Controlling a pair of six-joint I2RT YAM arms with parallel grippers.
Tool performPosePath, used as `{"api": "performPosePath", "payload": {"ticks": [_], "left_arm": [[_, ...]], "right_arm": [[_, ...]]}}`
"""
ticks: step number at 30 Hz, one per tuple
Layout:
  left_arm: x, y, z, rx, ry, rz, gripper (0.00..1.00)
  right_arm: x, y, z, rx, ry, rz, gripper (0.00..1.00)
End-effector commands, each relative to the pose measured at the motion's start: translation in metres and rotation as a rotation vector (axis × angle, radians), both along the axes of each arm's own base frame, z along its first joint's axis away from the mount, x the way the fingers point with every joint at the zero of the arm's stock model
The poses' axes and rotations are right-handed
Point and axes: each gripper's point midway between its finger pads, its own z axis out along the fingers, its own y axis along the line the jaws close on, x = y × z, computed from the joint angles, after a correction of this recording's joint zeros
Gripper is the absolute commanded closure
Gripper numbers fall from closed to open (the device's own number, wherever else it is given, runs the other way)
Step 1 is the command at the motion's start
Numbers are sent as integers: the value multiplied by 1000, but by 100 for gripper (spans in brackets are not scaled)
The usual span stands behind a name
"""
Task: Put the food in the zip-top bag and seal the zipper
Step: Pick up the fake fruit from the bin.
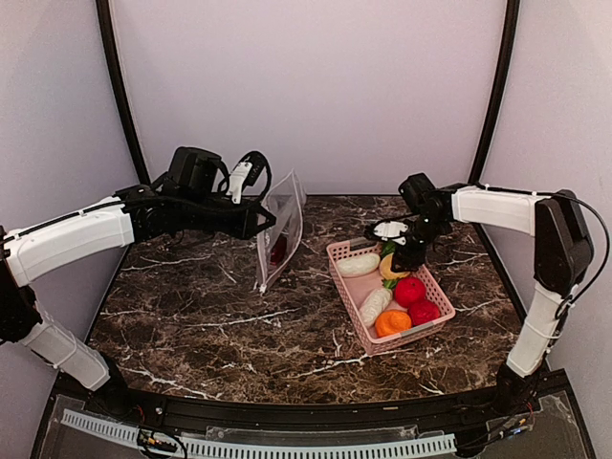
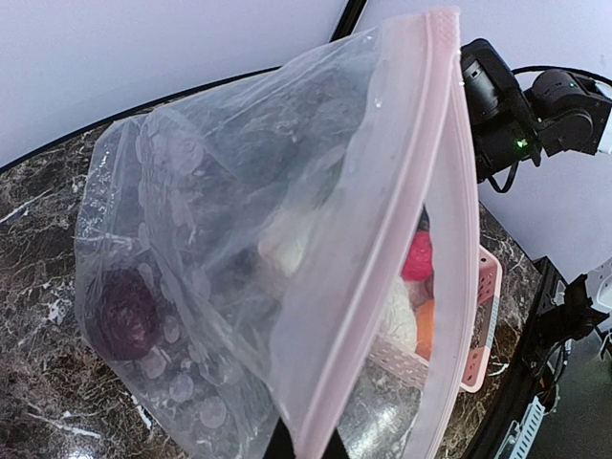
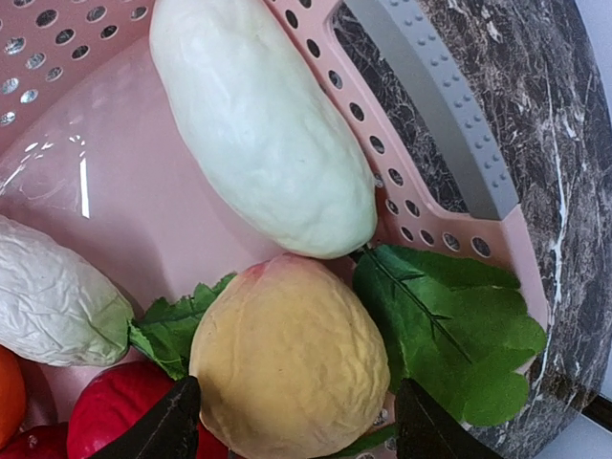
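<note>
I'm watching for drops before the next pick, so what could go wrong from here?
The open right jaws straddle the round yellow-peach ball; it could squirt out, or the green leaf beside it could get pinched too. The zip-top bag is held by the left jaws at its zipper only, mouth open, but the ball may still catch there.

Dark white-veined marble table (image 1: 210, 325), pink perforated basket (image 1: 411, 337) sitting on its right half

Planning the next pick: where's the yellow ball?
Top view, right side: the ball lies at the pink basket's far end, straddled by the right gripper, beside a white radish.
</note>
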Motion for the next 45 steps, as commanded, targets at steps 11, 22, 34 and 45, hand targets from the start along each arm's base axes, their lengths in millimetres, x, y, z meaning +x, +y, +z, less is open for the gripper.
{"api": "performPosePath", "payload": {"ticks": [11, 22, 34, 45], "left_arm": [[-6, 1, 1, -7, 10, -13, 99], [-7, 0, 0, -8, 14, -16, 99], [-6, -1, -5, -3, 27, -13, 99], [-2, -5, -20, 12, 67, -9, 99]], "right_arm": [[-4, -4, -28, -68, 73, -12, 31], [-3, -1, -19, -49, 67, -54, 34], [-28, 37, 71, 183, -11, -16, 48], [-73, 105, 173, 466, 12, 181, 50]]}}
